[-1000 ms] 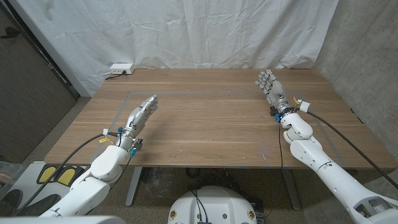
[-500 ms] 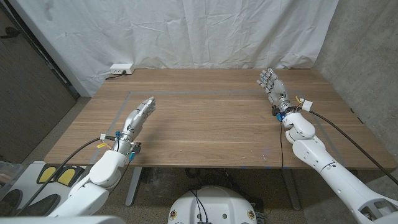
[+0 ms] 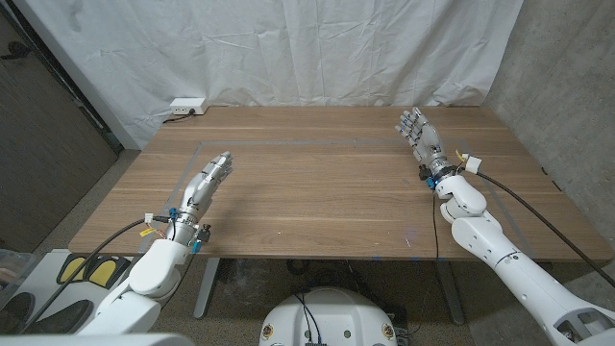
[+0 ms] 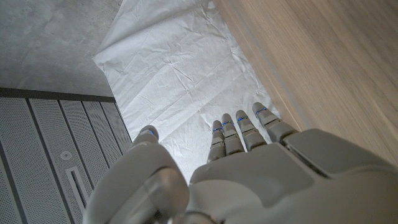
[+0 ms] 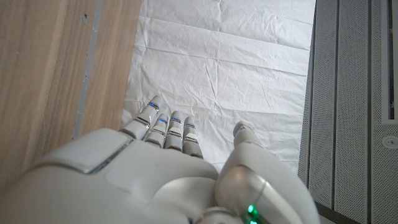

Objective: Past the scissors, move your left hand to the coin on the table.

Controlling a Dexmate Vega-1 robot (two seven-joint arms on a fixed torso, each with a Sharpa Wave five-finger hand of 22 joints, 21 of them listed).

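Observation:
My left hand (image 3: 206, 182) stands over the left part of the wooden table (image 3: 317, 183), fingers stretched out and apart, holding nothing. The left wrist view looks along the palm of that hand (image 4: 249, 168) toward the white curtain. My right hand (image 3: 419, 136) is raised over the table's right side, fingers straight and spread, with nothing in it; its palm (image 5: 143, 174) appears in the right wrist view. I see no scissors and no coin on the table in these views.
A white power strip (image 3: 187, 106) lies at the table's far left corner. A white curtain (image 3: 288, 48) hangs behind the table. A rectangle of grey tape (image 3: 317, 144) marks the tabletop.
My left hand has drawn back a little toward the table's near left edge. The right hand has barely moved.

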